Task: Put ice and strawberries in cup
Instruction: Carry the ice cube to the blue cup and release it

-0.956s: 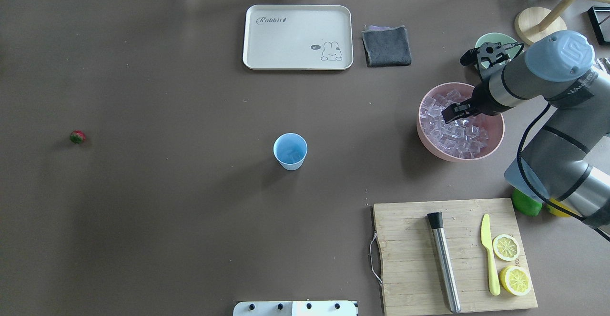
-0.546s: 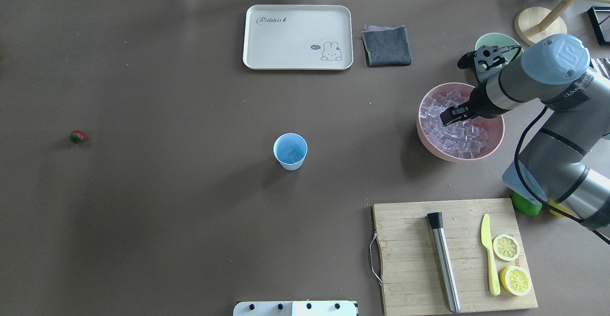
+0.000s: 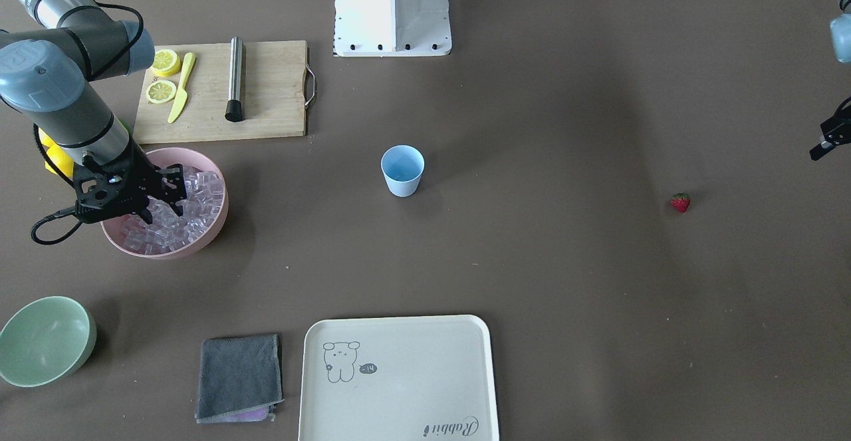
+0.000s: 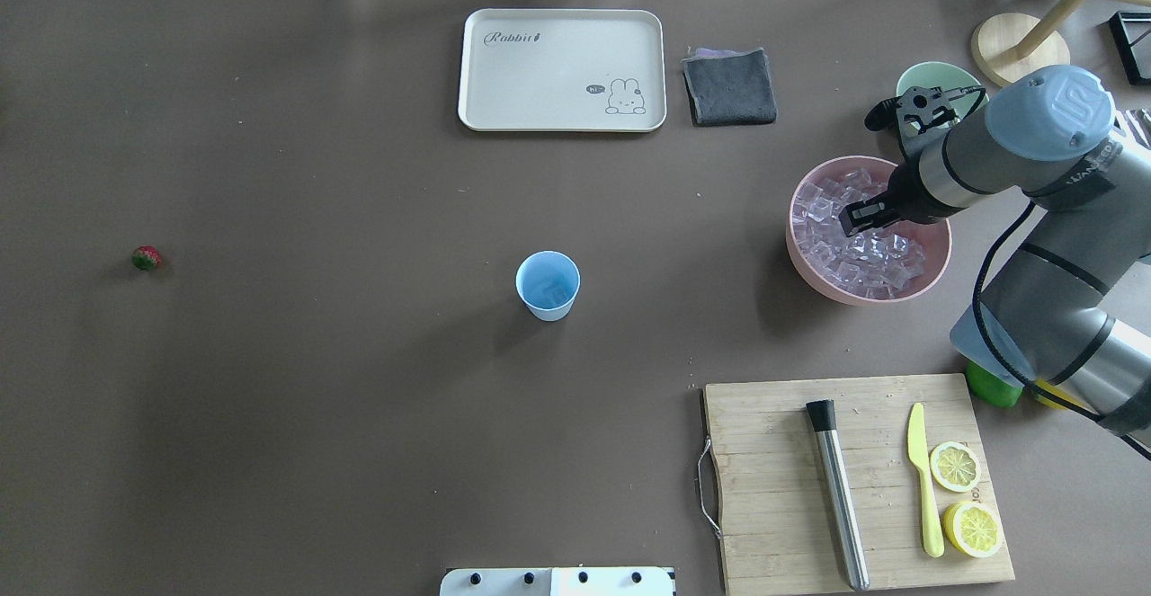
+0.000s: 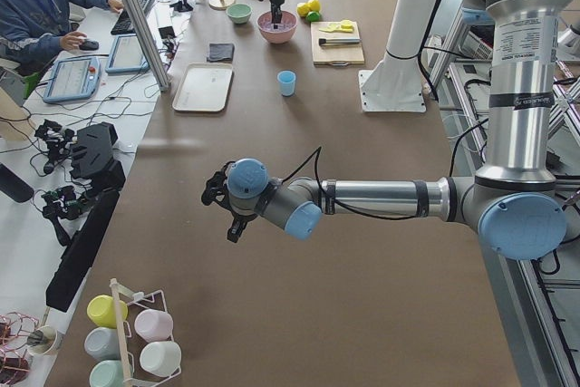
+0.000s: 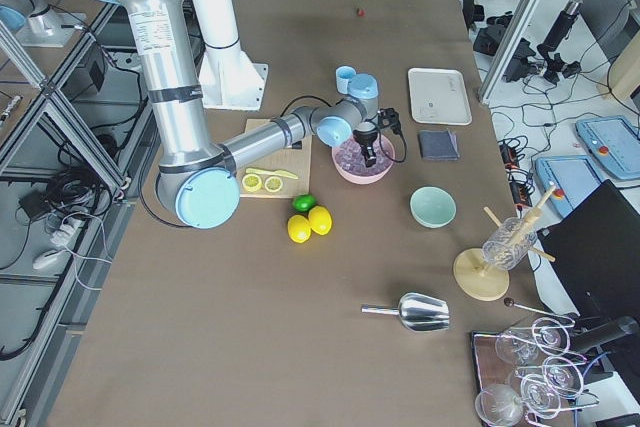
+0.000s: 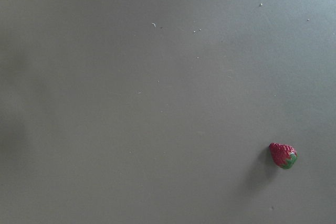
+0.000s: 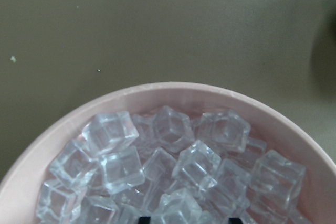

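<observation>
The right gripper (image 4: pixel 850 217) is down inside the pink bowl (image 4: pixel 791 235) at the robot's right, its tips sunk among the ice (image 4: pixel 859 263). In the right wrist view the 2 dark fingertips (image 8: pixel 144 217) stand well apart at the bottom edge with a cube between them, so the jaws are spread and not clamped on anything. The cubes lie heaped in the bowl, filling most of it. The cup (image 4: pixel 548 284) stands upright near the middle of the table, well apart from the bowl. The 1 strawberry (image 4: pixel 146 258) lies on its side on the bare table far over on the robot's left. The left gripper (image 3: pixel 824 145) hangs above the table near the strawberry; I cannot tell whether its jaws are spread or closed.
</observation>
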Motion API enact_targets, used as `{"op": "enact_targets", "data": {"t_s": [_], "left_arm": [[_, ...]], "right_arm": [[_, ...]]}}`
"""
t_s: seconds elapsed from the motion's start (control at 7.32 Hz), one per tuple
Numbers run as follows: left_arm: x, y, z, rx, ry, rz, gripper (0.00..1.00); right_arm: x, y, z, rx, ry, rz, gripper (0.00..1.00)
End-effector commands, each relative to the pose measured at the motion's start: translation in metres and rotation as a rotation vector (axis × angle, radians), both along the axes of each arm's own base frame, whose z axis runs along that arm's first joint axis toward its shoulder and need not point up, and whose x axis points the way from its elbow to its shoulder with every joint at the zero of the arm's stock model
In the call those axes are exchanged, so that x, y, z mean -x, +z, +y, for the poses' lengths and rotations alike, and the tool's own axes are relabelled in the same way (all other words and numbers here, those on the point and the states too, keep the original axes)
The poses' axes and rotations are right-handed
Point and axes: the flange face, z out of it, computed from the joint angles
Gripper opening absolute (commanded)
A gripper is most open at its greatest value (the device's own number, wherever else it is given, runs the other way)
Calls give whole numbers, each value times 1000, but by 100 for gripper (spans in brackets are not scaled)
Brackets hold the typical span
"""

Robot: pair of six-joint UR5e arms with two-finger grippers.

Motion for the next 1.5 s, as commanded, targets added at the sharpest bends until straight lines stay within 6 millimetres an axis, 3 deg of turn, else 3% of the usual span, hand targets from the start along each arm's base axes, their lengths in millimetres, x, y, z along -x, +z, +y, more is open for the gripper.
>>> {"op": "enact_targets", "data": {"t_s": [0.0, 0.14, 0.68, 0.82, 0.96, 1.23, 1.37], "left_arm": [[0, -1, 0, 0, -1, 1, 98], [0, -1, 0, -1, -1, -1, 98], [0, -1, 0, 0, -1, 1, 98], [0, -1, 0, 0, -1, 1, 98], [-3, -1, 0, 0, 5, -1, 98], [-8, -1, 0, 2, 14, 1, 98], [-9, -1, 0, 2, 15, 1, 98]], "right_arm": [[3, -2, 3, -2, -9, -5, 12], [2, -8, 4, -12, -8, -12, 0], [-12, -37, 8, -24, -9, -51, 0], [-14, -62, 11, 32, 6, -47, 0], [-4, -107, 2, 127, 106, -89, 0], [43, -164, 13, 261, 231, -166, 0], [77, -196, 25, 283, 283, -169, 0]]}}
